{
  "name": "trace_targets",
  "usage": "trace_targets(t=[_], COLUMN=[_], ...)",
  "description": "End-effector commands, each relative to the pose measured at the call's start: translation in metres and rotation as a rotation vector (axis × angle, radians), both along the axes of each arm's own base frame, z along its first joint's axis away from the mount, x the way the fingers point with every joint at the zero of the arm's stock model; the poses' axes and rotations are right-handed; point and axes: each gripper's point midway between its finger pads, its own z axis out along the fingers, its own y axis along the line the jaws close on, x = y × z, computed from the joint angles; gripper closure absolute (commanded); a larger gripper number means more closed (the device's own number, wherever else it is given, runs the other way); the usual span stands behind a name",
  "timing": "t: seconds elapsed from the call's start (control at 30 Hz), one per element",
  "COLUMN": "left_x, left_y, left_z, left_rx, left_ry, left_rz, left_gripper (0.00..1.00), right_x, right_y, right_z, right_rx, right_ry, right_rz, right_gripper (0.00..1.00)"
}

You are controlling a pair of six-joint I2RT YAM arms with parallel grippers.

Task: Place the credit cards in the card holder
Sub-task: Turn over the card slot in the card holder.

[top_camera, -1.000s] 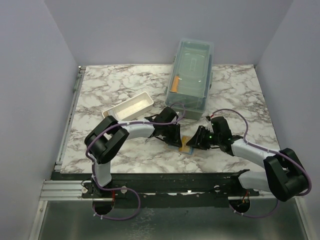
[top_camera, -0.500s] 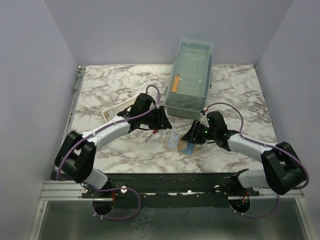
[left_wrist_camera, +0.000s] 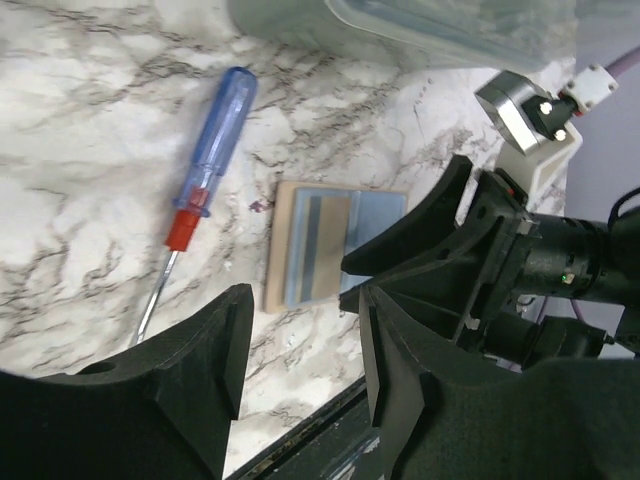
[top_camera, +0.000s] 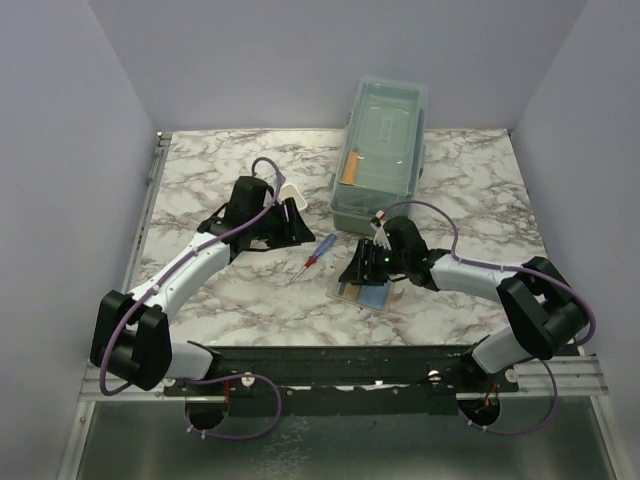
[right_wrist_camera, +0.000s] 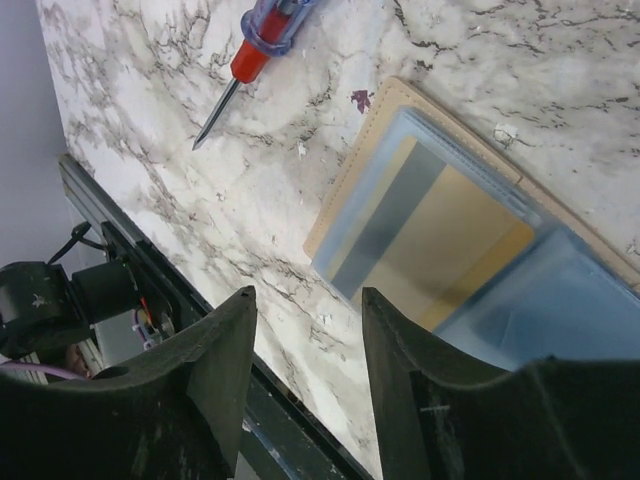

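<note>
Finishing this well means sliding the card [right_wrist_camera: 440,245] squarely down the blue pocket while the holder [top_camera: 366,294] lies flat and open on the table [top_camera: 220,290] near the front edge. The right gripper [top_camera: 360,272] hovers just over it, jaws apart and empty. The left gripper [top_camera: 290,226], up by the tray [top_camera: 288,190], is also parted and holds nothing.

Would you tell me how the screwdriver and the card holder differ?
The screwdriver is long and thin; the card holder is flat and roughly square. The screwdriver has a blue handle and red collar; the card holder is tan with light blue lining. The card holder lies open, showing a card; the screwdriver is one solid piece. Both lie flat on the marble table, apart.
</note>
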Motion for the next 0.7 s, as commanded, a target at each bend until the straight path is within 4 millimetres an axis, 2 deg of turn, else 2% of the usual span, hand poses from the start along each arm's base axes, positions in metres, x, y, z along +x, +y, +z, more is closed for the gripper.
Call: trace_targets(t=[0.0,0.1,0.2,0.3,0.43,0.53,0.67], left_x=[0.002,0.01,0.023,0.044,0.064,0.072,0.072], left_y=[0.027,0.044,0.07,0.112,0.166,0.182,0.204], left_z=[0.007,0.01,0.008,0.0,-0.014,-0.023,-0.044], left_rx=[0.02,0.021,0.035,0.086,0.228,0.331,0.489], left_ry=[-0.007,-0.008,0.028,0.072,0.108,0.132,0.217], left_rz=[0.047,0.094,0.197,0.367,0.58,0.609,0.635], left_gripper=[0.46,0.42,0.4,0.34,0.33,0.32,0.32], right_x=[0.01,0.01,0.008,0.003,0.004,0.003,0.0], right_y=[0.002,-0.005,-0.007,-0.006,-0.014,-0.021,-0.026], right_z=[0.011,0.011,-0.001,-0.003,0.008,0.011,0.012], right_rx=[-0.007,-0.044,-0.067,-0.051,-0.065,-0.094,-0.098], right_ry=[-0.062,-0.079,-0.061,-0.054,-0.105,-0.123,-0.141], right_rz=[-0.003,-0.007,-0.001,0.014,0.0,-0.013,-0.015], right_gripper=[0.47,0.43,0.43,0.43,0.43,0.42,0.43])
